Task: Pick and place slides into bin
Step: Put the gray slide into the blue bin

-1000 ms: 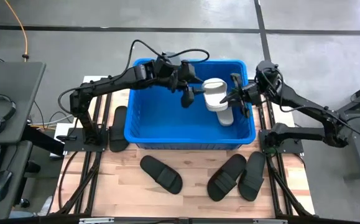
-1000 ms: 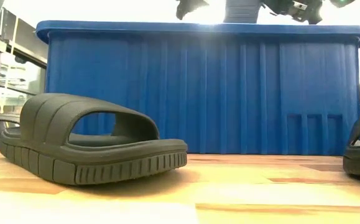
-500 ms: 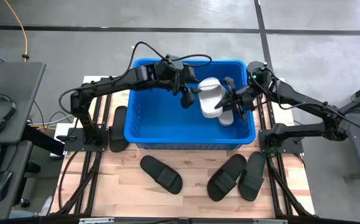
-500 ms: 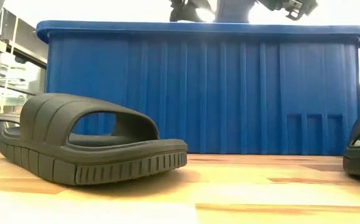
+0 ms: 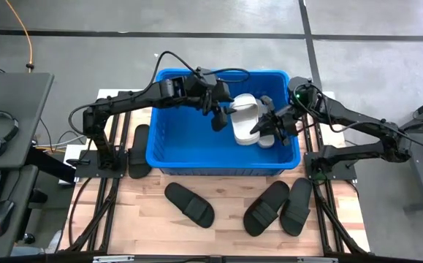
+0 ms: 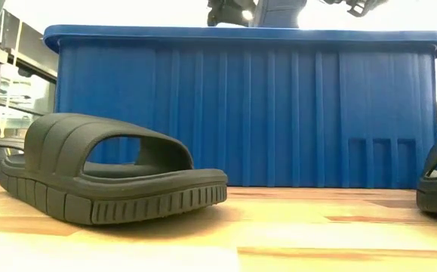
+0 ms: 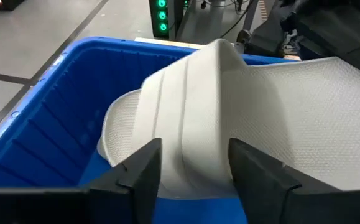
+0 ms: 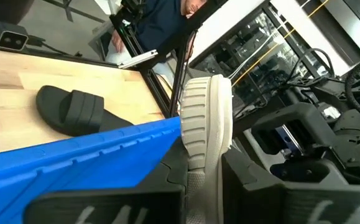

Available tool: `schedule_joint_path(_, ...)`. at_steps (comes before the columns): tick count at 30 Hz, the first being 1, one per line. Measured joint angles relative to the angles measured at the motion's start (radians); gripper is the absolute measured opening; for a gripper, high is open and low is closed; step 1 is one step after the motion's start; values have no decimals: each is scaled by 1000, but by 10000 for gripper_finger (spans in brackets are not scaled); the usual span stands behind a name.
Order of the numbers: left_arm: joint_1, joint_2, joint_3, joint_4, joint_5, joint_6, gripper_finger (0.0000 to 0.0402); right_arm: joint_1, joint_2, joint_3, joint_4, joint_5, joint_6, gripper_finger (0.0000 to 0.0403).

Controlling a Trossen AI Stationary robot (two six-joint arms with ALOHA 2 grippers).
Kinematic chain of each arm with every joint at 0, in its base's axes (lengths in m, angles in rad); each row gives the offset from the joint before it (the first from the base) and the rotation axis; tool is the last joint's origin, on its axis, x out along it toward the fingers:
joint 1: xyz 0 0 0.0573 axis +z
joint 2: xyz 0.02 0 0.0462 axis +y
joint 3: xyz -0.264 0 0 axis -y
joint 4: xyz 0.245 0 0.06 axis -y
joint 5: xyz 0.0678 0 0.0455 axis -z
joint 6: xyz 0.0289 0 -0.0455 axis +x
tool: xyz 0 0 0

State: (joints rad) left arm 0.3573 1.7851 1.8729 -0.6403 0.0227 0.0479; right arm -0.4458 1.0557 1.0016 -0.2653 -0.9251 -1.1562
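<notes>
Wooden bench (image 5: 226,223) w/ blue bin (image 5: 169,146): right end effector (image 5: 267,126) clamps grey slide (image 5: 244,120) (over bin); left end effector (image 5: 222,113) straddles its strap, fingers parted.

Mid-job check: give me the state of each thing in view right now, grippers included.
Light grey slide: held over the bin, not yet released.
Second light grey slide: lying inside the bin.
Bin: upright, open-topped.
Right gripper: shut on the light grey slide's edge.
Left gripper: fingers astride the same slide's strap.
Black slides: three on the table in front of the bin, one at its left side, all untouched.
</notes>
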Motion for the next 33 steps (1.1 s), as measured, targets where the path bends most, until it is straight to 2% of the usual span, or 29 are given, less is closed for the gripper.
schedule_joint_path(3,-2,0,0,0,2,0,117,13,0,0,7,7,7,18)
schedule_joint_path(7,-12,0,0,-8,4,7,35,34,0,0,13,21,17,18)
schedule_joint_path(9,-23,0,0,-6,-2,11,11,41,0,0,28,46,34,18)
schedule_joint_path(13,-27,0,0,0,-27,32,23,49,0,0,30,57,34,17)
schedule_joint_path(17,-31,0,0,0,-37,34,6,50,0,0,30,51,44,17)
schedule_joint_path(22,-31,0,0,3,-57,34,5,50,0,0,44,54,56,33)
schedule_joint_path(29,-32,0,0,3,-94,54,2,49,0,0,48,53,59,28)
schedule_joint_path(33,-32,0,0,4,-124,61,2,49,0,0,56,54,85,46)
